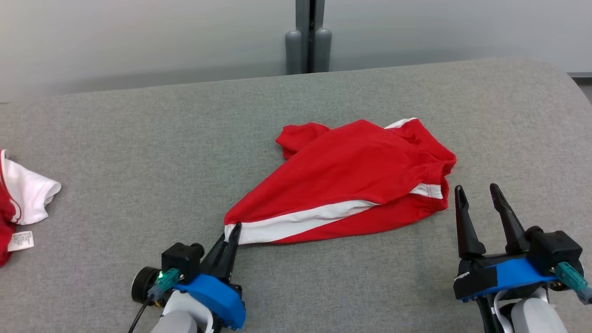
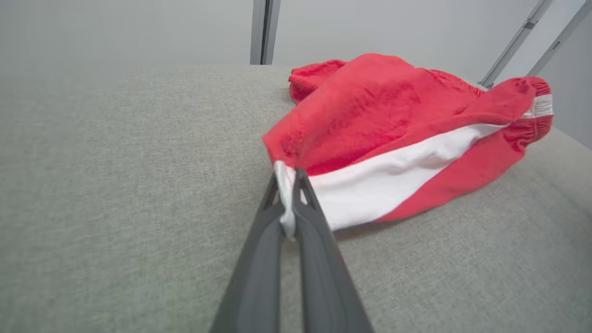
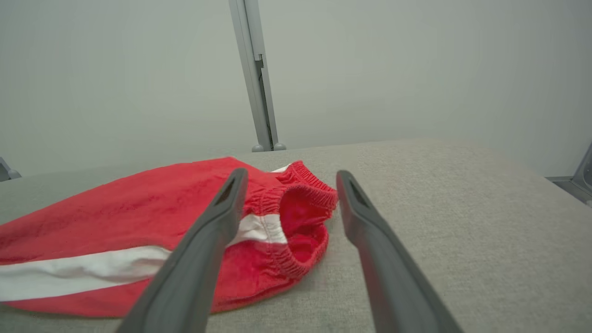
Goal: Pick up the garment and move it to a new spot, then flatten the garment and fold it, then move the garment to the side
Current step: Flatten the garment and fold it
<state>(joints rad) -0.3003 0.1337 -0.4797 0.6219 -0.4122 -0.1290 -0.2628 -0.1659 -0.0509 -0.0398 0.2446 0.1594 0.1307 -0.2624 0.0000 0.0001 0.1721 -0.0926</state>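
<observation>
The garment [image 1: 351, 178] is a pair of red shorts with a white side stripe, lying crumpled in the middle of the grey table [image 1: 138, 152]. My left gripper [image 1: 232, 230] is shut on the garment's near left corner, at the leg hem. In the left wrist view the white hem [image 2: 286, 203] is pinched between the two dark fingers of the left gripper [image 2: 287, 178]. My right gripper [image 1: 476, 190] stands open just right of the elastic waistband, apart from the cloth. The right wrist view shows the waistband [image 3: 300, 222] between and beyond the spread fingers of the right gripper [image 3: 291, 178].
A second piece of clothing, white and red with a label [image 1: 21, 199], lies at the table's left edge. A grey post [image 1: 309, 41] stands behind the far edge against a pale wall. The table's right corner curves away near the right arm.
</observation>
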